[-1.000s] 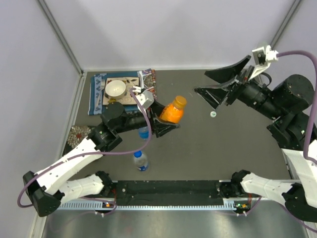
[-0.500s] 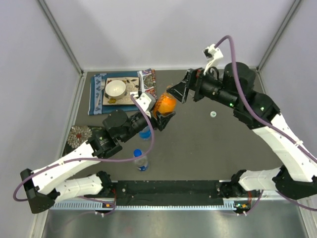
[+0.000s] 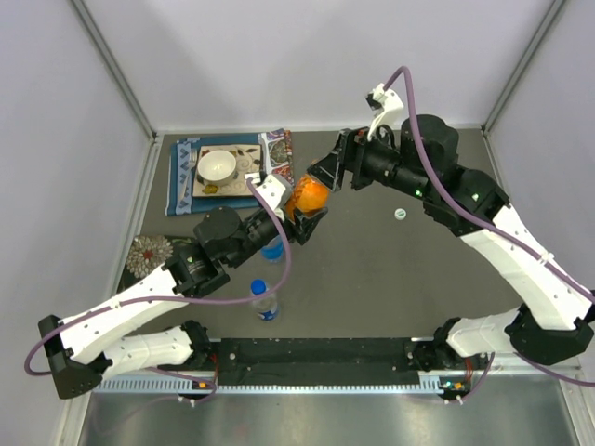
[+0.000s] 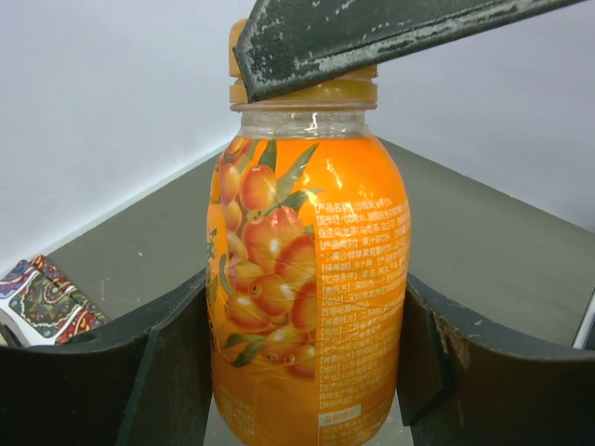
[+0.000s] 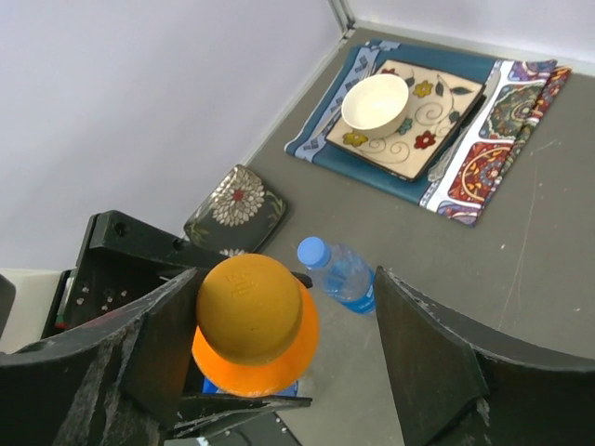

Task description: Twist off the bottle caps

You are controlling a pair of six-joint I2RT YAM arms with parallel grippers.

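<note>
My left gripper (image 3: 299, 216) is shut on the short orange bottle (image 3: 310, 197) and holds it upright above the table; its fingers press both sides of the label (image 4: 307, 279). The orange cap (image 5: 249, 307) is on the bottle. My right gripper (image 3: 323, 178) is open over the bottle top, with the cap beside its left finger (image 5: 153, 348) and a wide gap to the right finger (image 5: 432, 367). That finger crosses the cap in the left wrist view (image 4: 307, 88). Two blue-capped clear bottles (image 3: 264, 300) (image 3: 271, 247) stand nearby. A loose white cap (image 3: 399, 215) lies on the table. No greenish bottle shows.
A patterned placemat (image 3: 186, 181) with a square plate and a white bowl (image 3: 217, 165) lies at the back left. A dark floral pad (image 3: 149, 253) lies at the left edge. Grey walls close in the back and sides.
My right arm has swung in from the far right and now has its open jaws over the orange cap. My left gripper has shifted the orange bottle slightly left.
</note>
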